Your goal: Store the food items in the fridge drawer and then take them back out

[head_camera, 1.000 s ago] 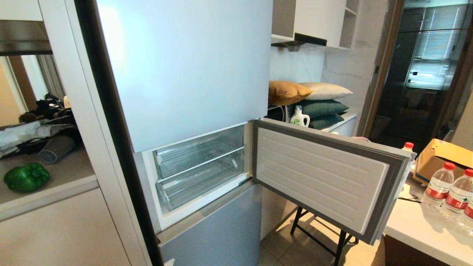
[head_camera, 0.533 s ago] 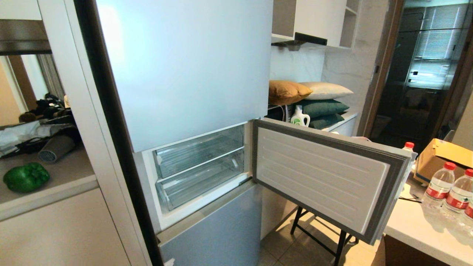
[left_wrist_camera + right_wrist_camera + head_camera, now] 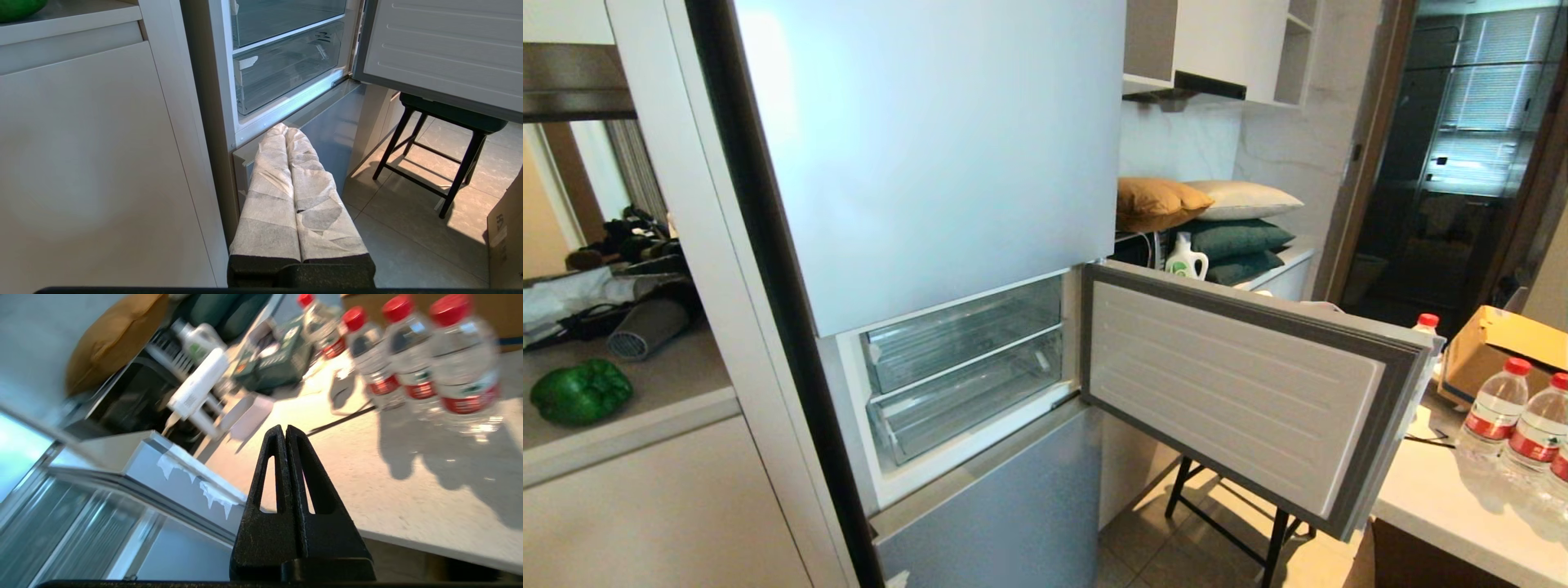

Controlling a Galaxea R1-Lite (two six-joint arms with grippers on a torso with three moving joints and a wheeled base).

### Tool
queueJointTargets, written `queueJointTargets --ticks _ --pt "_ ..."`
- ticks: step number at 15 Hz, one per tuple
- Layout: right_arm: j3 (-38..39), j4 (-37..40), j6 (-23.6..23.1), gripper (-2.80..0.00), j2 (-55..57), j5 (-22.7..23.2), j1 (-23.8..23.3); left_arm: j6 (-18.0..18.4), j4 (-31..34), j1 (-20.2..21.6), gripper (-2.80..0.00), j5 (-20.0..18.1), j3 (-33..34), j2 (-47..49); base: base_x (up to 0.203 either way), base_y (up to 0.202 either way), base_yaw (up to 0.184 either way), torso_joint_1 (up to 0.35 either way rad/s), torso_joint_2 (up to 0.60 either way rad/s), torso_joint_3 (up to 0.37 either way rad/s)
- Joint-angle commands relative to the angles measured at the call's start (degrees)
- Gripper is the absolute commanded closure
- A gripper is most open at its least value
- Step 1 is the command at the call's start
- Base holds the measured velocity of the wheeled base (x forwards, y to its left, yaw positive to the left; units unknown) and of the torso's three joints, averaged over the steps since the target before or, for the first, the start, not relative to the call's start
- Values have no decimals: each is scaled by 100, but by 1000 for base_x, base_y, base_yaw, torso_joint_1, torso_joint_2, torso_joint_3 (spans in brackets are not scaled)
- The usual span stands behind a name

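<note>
A glossy green bell pepper (image 3: 580, 392), one of the food items, lies on the counter left of the fridge; its edge shows in the left wrist view (image 3: 16, 6). The fridge's middle compartment stands open with two clear drawers pushed in. The upper one, ribbed underneath with a small white sticker, is the fridge drawer (image 3: 964, 331) (image 3: 286, 20). My left gripper (image 3: 286, 128), wrapped in white, is shut and empty, low in front of the fridge. My right gripper (image 3: 284, 428) is shut and empty, above the white counter (image 3: 408, 490) beside the open door's top edge (image 3: 163, 465). Neither arm shows in the head view.
The open compartment door (image 3: 1241, 392) swings out to the right over a black stool (image 3: 449, 118). Water bottles (image 3: 1494, 404) and a cardboard box (image 3: 1503, 339) stand on the white counter at right. Pillows (image 3: 1201, 220) and a detergent bottle (image 3: 1184, 260) sit behind the door.
</note>
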Motion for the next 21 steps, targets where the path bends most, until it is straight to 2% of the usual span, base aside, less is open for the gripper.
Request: queueJointTargets --ticks 1,3,5,11,16,21 --pt "-357 73 -22 0 712 254 77 1 5 7 0 0 -2 -11 0 0 0 0 0 0" --pt "-354 146 -404 0 873 293 227 1 5 0 0 0 -2 -11 0 0 0 0 0 0" --pt "-345 148 -561 0 1000 223 524 1 5 0 0 0 -2 -5 0 0 0 0 0 0" --pt "-1097 -4 -516 0 1950 -770 1282 1 5 1 0 0 -2 -3 0 0 0 0 0 0" --pt "-1846 -100 -497 0 2485 -838 1760 1 5 0 0 0 -2 -10 0 0 0 0 0 0" --pt "-2159 -277 -493 0 2863 -832 2224 1 5 0 0 0 -2 -3 0 0 0 0 0 0"
